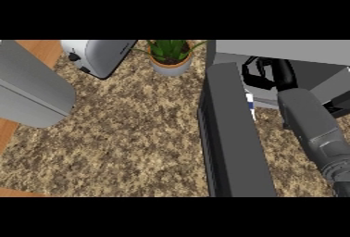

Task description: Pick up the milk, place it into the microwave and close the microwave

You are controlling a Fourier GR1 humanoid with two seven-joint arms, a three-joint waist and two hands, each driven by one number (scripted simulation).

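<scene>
Milk (250, 102): sliver showing just past the door's edge, below R hand's fingers, at microwave (287, 50) mouth.
R hand: inside cavity; grasp can't tell.
Door (232, 139): open.
Status: placing prob. near done; closing door still left.

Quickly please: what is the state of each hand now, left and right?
Left hand: not in view; no forearm shows.
Right hand: inside the microwave; open or closed cannot be told.
</scene>
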